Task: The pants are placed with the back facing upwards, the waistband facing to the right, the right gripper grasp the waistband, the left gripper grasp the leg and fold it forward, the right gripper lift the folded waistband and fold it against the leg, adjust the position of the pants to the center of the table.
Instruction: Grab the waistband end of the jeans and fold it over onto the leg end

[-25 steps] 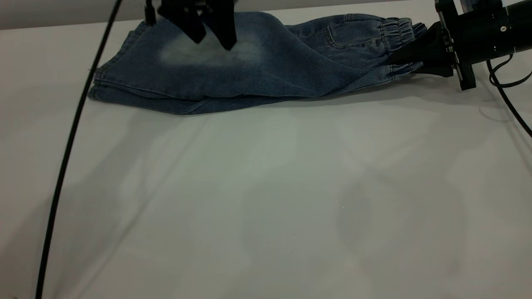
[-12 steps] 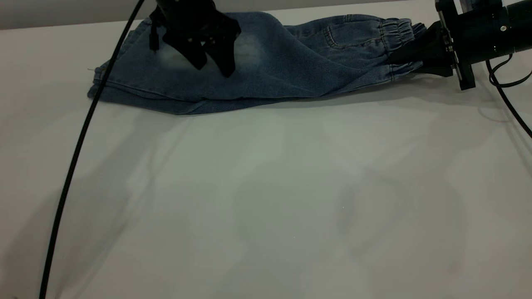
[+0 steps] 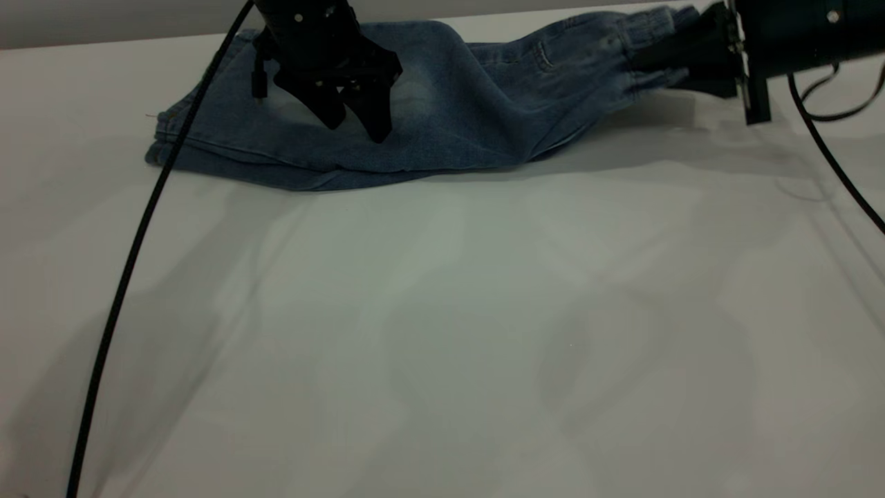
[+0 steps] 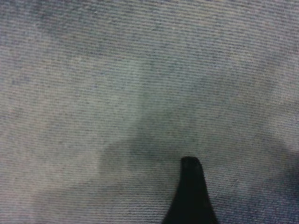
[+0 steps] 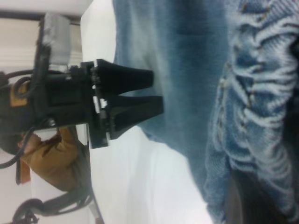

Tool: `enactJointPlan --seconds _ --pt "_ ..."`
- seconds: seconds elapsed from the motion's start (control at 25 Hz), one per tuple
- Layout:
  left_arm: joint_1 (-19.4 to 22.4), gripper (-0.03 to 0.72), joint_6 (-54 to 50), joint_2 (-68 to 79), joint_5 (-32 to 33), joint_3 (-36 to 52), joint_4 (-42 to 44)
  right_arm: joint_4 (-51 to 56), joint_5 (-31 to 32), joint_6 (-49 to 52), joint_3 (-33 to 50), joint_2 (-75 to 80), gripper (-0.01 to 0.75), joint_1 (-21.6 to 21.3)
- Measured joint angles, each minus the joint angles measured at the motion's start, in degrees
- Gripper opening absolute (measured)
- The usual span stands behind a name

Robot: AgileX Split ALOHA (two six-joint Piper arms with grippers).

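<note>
Your counter (image 3: 442,332) is a broad, pale off-white surface, bare across its near half and crossed by soft shadows. The pants (image 3: 415,117) lie folded lengthwise along its far edge. At far right, your right claw (image 3: 681,59) is clenched on the waistband (image 3: 646,31), raised off the counter. Your left claw (image 3: 356,117) hovers over the faded denim, prongs slightly parted, grasping nothing.

No legible text or markings anywhere

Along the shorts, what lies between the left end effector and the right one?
Exterior view: only denim of the shorts, including a back pocket, spans from the left end effector to the right end effector.
</note>
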Motion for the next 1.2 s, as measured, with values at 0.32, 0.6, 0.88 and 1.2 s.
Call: enactJointPlan --seconds 0.32,0.6,0.88,1.2 --pt "-0.61 0.509 0.0 0.06 0.0 0.0 -0.05 1.62 0.13 4.13 -3.58 -4.79 0.042 8.1" --pt "-0.67 0.509 0.06 -0.45 2.36 0.0 -0.04 0.48 0.94 9.55 -11.14 -5.12 0.042 14.22" --pt "-0.55 0.509 0.82 -2.9 10.17 -5.26 6.97 -1.24 -0.53 10.62 -11.99 -5.12 0.042 13.9" --pt "2.11 0.509 0.58 -2.85 16.71 -10.41 16.65 -1.11 -1.04 10.74 -11.99 -5.12 0.042 13.9"
